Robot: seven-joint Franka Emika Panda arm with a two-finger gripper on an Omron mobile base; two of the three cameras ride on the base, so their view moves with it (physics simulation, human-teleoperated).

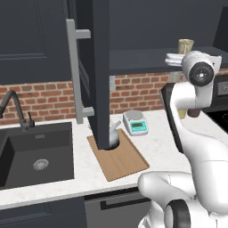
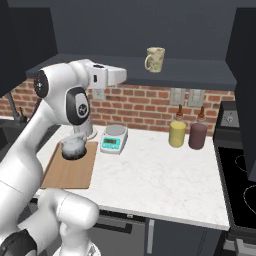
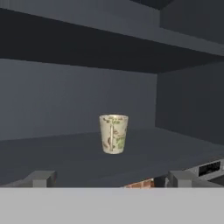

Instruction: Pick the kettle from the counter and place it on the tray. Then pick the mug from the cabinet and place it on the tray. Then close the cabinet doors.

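The kettle [image 2: 73, 148] sits upright on the tray [image 2: 70, 172], at the tray's far end, its pale spout poking up; in the left base view it is half hidden behind the open cabinet door [image 1: 100, 71], with only its spout and one rounded side showing at the tray's back edge. The tray lies flat on the white marbled surface [image 2: 160, 172], between the black sink [image 1: 35, 153] and the white kitchen scale [image 2: 114, 138], which stands just beside the tray's far corner.

The mug [image 2: 155, 59] stands upright on the shelf of the cabinet [image 2: 150, 30], above and to the right of the tray, handle turned to the left in the right base view. In the hand view the mug [image 3: 113, 133] is centred, well back on the shelf and apart from the fingertips [image 3: 41, 178], with nothing between them.

The pincer [image 3: 112, 179] is open wide and empty, raised to shelf height and pointed at the mug. In the right base view the white hand [image 2: 107, 75] hangs above the scale, to the left of the mug and clear of it.

The cabinet door stands swung out over the tray, its long grey bar handle [image 1: 75, 71] facing the sink. A yellow squeeze bottle [image 2: 177, 132] and a dark red one [image 2: 198, 134] stand side by side against the brick wall, well to the right of the tray.
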